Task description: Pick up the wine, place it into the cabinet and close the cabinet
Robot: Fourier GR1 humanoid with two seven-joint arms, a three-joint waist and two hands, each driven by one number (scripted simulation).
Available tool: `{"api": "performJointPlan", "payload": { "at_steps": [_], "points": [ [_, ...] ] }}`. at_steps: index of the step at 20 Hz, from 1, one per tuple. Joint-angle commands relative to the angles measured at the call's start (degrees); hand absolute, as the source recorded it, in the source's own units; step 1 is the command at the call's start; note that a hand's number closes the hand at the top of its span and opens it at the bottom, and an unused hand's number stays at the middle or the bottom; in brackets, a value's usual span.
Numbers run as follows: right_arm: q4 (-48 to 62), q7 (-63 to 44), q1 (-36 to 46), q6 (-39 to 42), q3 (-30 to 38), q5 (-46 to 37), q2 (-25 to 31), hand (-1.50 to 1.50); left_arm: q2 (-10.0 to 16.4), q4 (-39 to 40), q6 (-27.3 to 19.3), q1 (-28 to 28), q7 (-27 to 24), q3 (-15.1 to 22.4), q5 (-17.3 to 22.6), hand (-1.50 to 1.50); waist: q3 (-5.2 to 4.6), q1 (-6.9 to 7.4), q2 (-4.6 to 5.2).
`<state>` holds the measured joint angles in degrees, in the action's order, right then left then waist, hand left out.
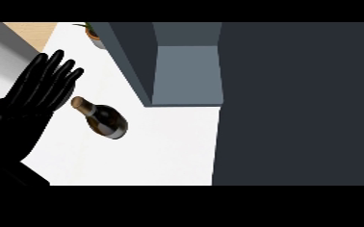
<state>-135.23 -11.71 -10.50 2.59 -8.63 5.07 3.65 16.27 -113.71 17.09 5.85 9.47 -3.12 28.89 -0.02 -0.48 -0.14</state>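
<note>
Dark glass wine bottle (108, 121) with a tan, cork-coloured neck is standing on the white counter top (163, 149). Because the view is looking steeply down, its neck is pointing toward the upper left. The bottle is sitting near the front corner of the dark grey cabinet (135, 57), whose lighter grey inner compartment (186, 74) is lying open toward the counter, ready to receive it. The bottle is outside that compartment and not yet lifted.

The black left hand (39, 84) is showing at the view's left edge, with its fingers straight, spread apart and holding nothing. Its lower fingers are coming just beside the bottle's neck, though I cannot tell whether they are touching it. That flat, open posture is reading as rest, not as a grasp. The right hand is not showing at all.

A broad dark slab (288, 101) is filling the right side, and I cannot tell whether it is the cabinet's swung-open door or its top. A small potted plant (92, 32) is peeking out behind the cabinet's far corner. By my judgement, the picking-up step is only beginning.
</note>
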Motion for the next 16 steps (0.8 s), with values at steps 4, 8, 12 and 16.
{"api": "performJointPlan", "payload": {
  "at_steps": [4,8,12,16],
  "points": [
    [-13.2,-14.1,-0.2,-4.4,-9.9,-5.4,-1.6,-1.5,1.4,-5.8,-2.6,2.2,10.1,-1.3,7.7,-1.5,-0.01,0.43,-0.01],
    [-13.6,-9.1,-6.0,-3.9,-13.8,-8.9,-1.3,-1.5,3.1,-9.1,-6.4,4.8,15.7,-4.1,10.2,-1.5,0.04,0.16,-0.06],
    [-15.9,-17.0,-1.0,-8.2,-16.2,-11.0,-1.7,-1.5,5.3,-10.5,-8.0,4.4,20.4,-7.6,15.2,-1.5,0.0,0.34,-0.11],
    [-17.6,-21.8,1.6,-10.3,-17.8,-12.8,-0.6,-1.5,2.7,-10.6,-8.7,4.9,18.6,-2.7,7.9,-1.5,-0.01,-0.08,-0.07]
  ]
}}
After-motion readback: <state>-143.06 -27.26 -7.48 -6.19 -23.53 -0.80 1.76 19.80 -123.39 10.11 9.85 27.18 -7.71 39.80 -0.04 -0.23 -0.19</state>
